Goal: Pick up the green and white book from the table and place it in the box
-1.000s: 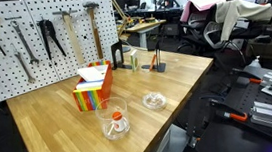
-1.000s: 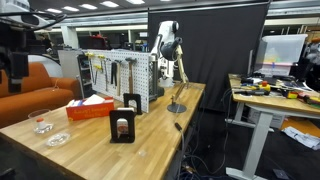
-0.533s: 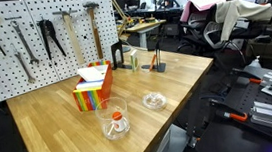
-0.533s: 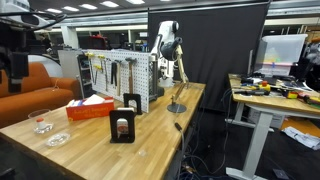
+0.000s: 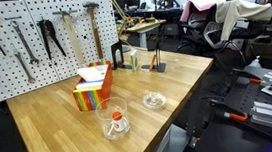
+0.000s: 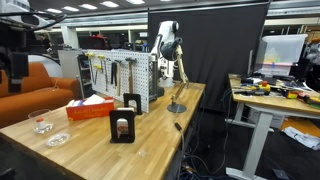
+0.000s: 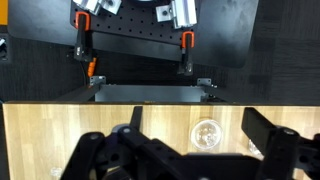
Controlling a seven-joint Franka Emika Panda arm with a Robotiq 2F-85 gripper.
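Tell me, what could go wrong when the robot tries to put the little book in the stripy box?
1. The green and white book sits right by the black arch-shaped object, so the open tool might bump that instead.
2. The glass bowl and small glass dish stand near the box; a low swing could knock them.
3. The box is small, so the book might catch on its rim.

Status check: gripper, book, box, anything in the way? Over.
Gripper open, empty, raised above the table. Book standing by the black bookends. Box upright, glass bowl close by but apart.
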